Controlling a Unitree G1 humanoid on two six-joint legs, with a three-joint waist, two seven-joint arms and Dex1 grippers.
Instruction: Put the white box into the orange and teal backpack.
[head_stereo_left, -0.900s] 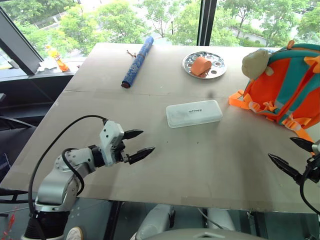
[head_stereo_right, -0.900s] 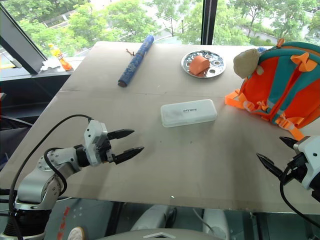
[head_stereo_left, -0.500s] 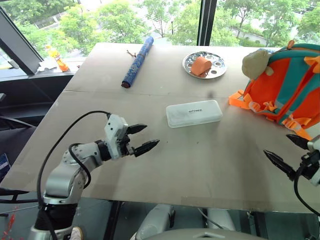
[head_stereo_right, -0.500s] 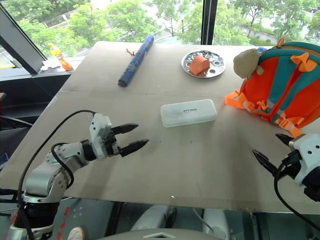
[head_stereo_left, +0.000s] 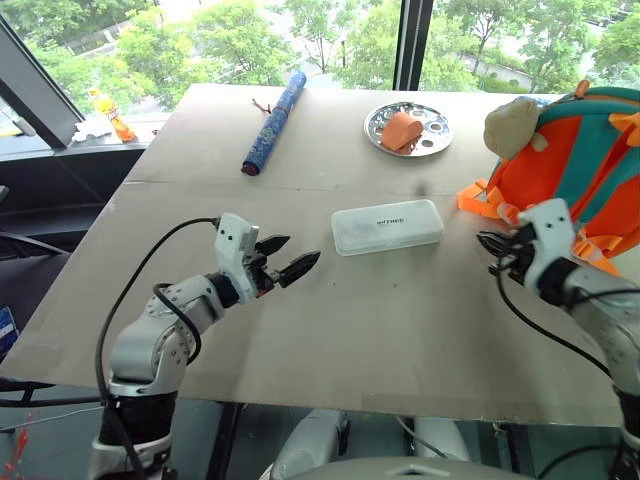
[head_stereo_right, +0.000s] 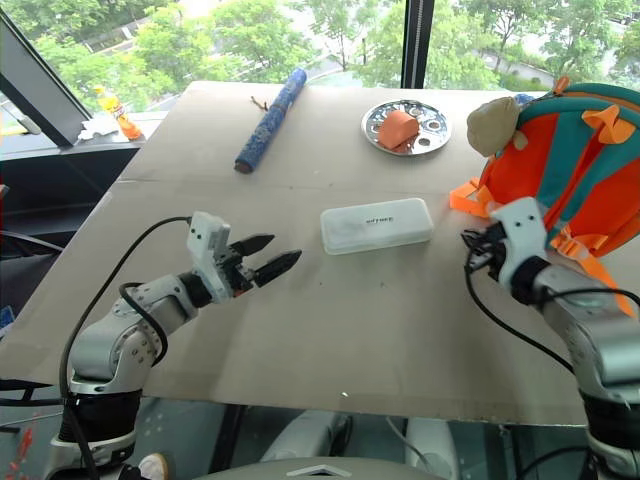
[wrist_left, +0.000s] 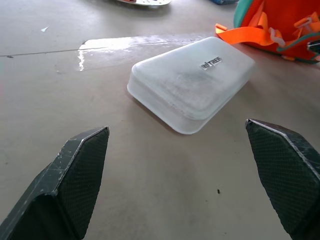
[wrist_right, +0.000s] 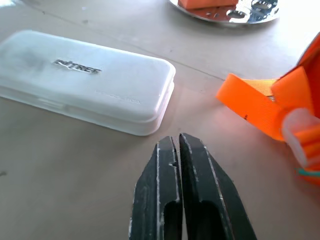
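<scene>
I see the white box (head_stereo_left: 388, 226) flat on the counter (head_stereo_left: 400, 320), left gripper (head_stereo_left: 290, 259) jaws apart, right gripper (wrist_right: 180, 145) jaws together, seemingly empty.

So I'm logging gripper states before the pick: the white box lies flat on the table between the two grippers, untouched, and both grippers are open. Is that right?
One thing is wrong: only the left gripper is open. The right gripper is shut, its fingers pressed together, as the right wrist view shows. The white box does lie flat on the table between them, untouched.
</scene>
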